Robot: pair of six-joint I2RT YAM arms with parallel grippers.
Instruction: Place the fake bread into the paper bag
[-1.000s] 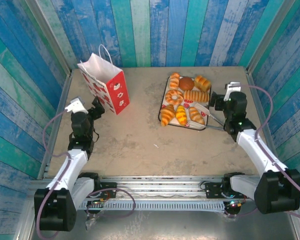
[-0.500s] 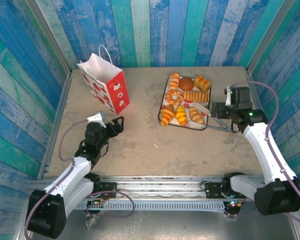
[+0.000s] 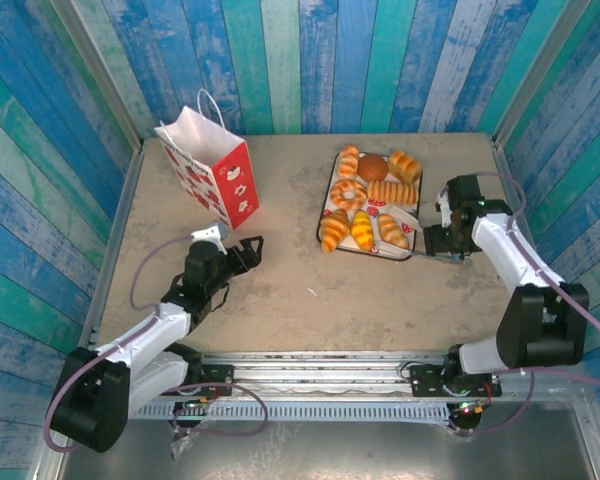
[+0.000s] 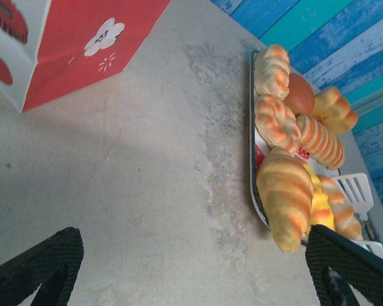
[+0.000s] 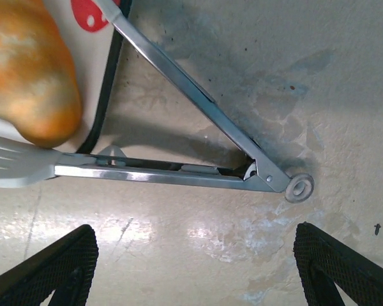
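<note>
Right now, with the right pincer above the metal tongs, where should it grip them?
Probably from straight above, across both arms of the tongs near the hinge, where the V is narrow. They lie flat; turn the open right pincer crosswise first.

a robot test booth, as in a lab: blue and green plank walls (image 3: pixel 310 60) close in a small beige table (image 3: pixel 280 280), with two robot arms (image 3: pixel 515 265) bolted to a metal rail (image 3: pixel 320 370).

No readable text, labels or numbers appear; the paper bag (image 3: pixel 212 168) carries only white and red printed figures.
</note>
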